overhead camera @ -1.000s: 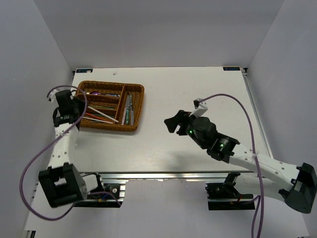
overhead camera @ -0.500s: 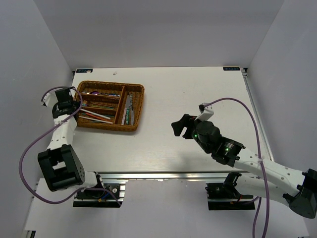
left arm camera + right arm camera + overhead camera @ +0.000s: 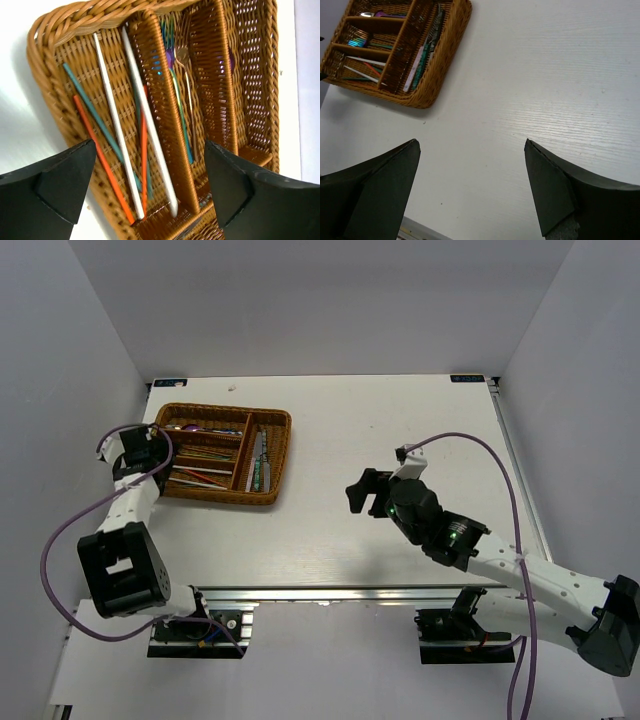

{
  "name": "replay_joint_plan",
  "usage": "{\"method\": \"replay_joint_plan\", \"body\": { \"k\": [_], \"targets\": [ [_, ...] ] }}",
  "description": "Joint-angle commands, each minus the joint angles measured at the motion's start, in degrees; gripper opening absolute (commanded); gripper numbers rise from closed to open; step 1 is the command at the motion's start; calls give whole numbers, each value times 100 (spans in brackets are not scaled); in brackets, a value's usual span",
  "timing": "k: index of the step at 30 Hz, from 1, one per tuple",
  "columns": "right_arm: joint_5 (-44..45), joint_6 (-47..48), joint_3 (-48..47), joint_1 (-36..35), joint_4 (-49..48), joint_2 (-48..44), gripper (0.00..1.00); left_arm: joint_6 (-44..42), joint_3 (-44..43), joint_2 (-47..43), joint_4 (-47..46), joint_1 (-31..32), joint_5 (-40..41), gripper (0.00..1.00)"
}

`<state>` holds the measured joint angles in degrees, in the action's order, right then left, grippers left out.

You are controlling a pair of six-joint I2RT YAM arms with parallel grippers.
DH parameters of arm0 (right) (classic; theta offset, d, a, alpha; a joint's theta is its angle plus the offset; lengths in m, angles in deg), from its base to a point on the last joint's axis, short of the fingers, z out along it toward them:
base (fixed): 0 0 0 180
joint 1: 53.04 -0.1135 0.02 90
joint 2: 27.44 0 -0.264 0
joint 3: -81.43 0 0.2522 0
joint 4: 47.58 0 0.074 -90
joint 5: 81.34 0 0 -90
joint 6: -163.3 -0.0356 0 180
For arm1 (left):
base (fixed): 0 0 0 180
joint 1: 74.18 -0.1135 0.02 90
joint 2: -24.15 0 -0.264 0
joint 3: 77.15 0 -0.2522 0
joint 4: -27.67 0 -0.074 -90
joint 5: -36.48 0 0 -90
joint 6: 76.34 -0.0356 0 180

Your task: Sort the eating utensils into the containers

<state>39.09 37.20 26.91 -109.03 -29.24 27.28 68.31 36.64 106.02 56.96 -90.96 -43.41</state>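
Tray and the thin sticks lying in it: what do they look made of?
Tray: woven wicker or rattan, brown with a slight sheen, going by the braided rim and open weave. Chopsticks: smooth and evenly coloured in white, orange and teal, probably plastic or lacquered wood. Their look does not settle which.

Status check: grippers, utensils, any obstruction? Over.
Open and empty: left gripper over wicker tray, right gripper over table. Tray's end compartment holds chopsticks. No obstruction seen.

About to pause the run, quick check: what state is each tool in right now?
Left tool: open, holding nothing.
Right tool: open, holding nothing.
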Motion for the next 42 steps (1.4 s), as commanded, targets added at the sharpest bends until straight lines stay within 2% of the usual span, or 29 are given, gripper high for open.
{"method": "replay_joint_plan", "body": {
  "k": [1,4,6,7,10,12,15,18,20,21,23,25,32,39,42],
  "targets": [
    [165,226,-433,167,218,-31,89,-218,-177,-522,371,-10,60,98],
    [313,524,-643,229,446,-102,89,-709,-650,-838,898,-10,219,98],
    [647,901,-907,255,1086,-102,89,-1288,-1002,-1145,1153,-10,272,98],
    [744,1094,-969,255,1089,-119,89,-1482,-1004,-1233,1285,-10,272,98],
    [1542,1333,-1206,255,1861,-259,89,-2177,-1242,-1655,1619,-1,369,98],
    [2068,1499,-1198,255,2169,-408,89,-2432,-971,-2066,1620,121,544,98],
    [2431,1536,-1277,255,2677,-743,89,-2652,-312,-2499,1515,701,738,98],
    [2371,1500,-1409,255,3118,-1111,89,-3004,110,-2833,1663,1279,851,98],
    [2091,1649,-1305,255,3146,-1305,89,-3179,260,-3149,1769,1640,1080,98],
    [2011,1728,-1234,255,3137,-1523,89,-3232,461,-3307,1743,2104,1255,98],
    [1966,1782,-1058,255,3041,-1753,89,-3251,752,-3834,1559,2371,1388,98],
    [1940,1781,-760,255,2822,-2122,89,-3285,719,-4046,1541,2635,1179,98],
    [1843,1519,-284,255,2609,-2501,89,-3180,789,-4942,1558,2671,1906,98],
    [1878,1298,-179,255,2505,-2343,90,-3049,727,-5013,1734,2671,2302,98],
    [1843,1289,-170,255,2478,-2299,89,-3075,788,-5136,1629,2671,2189,98]
  ]
}}
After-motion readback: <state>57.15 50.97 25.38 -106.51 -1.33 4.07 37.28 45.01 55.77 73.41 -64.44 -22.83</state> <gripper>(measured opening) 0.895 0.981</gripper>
